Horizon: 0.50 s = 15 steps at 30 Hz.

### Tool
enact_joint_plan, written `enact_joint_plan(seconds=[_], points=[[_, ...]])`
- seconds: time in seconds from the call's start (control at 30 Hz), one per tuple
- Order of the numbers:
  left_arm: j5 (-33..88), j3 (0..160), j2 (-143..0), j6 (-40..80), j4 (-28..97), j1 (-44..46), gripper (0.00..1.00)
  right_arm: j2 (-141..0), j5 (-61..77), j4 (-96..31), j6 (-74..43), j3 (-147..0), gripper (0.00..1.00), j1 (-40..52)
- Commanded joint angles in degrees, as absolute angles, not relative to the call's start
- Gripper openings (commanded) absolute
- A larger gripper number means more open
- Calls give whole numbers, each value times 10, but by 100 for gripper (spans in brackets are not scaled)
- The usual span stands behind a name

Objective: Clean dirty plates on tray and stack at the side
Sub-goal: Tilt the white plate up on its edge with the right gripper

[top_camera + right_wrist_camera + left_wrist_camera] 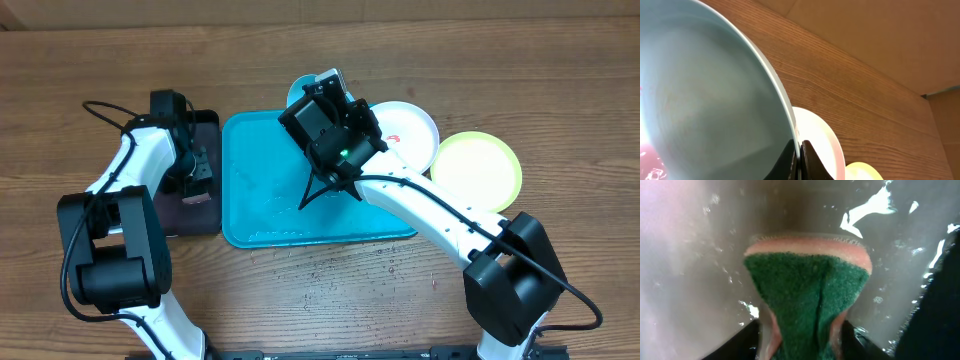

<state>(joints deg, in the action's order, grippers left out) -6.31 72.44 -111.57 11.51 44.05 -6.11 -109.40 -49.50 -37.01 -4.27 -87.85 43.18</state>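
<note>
My right gripper point(322, 95) point(800, 146) is shut on the rim of the light cyan plate point(306, 86) point(705, 100). It holds the plate tilted up on edge over the far side of the turquoise tray point(260, 200). A red smear shows low on the plate's face. The white plate point(408, 132) point(821, 140), with a red smear, and the yellow-green plate point(478, 170) point(863, 173) lie on the table right of the tray. My left gripper point(197, 172) point(805, 341) pinches a green and pink sponge point(807, 290) over a wet dark surface.
A narrow black tray point(205, 222) lies left of the turquoise tray, under the left gripper. Water drops wet the turquoise tray and the wood in front of it. The right arm crosses the tray's right half.
</note>
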Motion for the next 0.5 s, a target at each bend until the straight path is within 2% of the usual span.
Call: enact_joint_plan(seconds=[0.0, 0.27, 0.3, 0.33, 0.37, 0.4, 0.47], points=[[-72, 716, -1122, 122, 425, -64, 4, -1067, -503, -365, -44, -898, 4, 431], [-96, 760, -1117, 96, 429, -65, 4, -1067, -503, -365, -44, -898, 4, 431], [-96, 771, -1117, 91, 439, -65, 7, -1067, -503, -365, -44, -898, 4, 431], [-96, 778, -1117, 90, 448, -65, 23, -1067, -503, -365, -44, -898, 4, 431], [-96, 787, -1117, 90, 458, -65, 44, -1067, -503, -365, -44, -898, 4, 431], [-95, 792, -1117, 90, 464, -65, 59, -1067, -503, -365, -44, -898, 4, 431], [-93, 794, -1117, 90, 469, -65, 61, -1067, -503, -365, -44, -898, 4, 431]])
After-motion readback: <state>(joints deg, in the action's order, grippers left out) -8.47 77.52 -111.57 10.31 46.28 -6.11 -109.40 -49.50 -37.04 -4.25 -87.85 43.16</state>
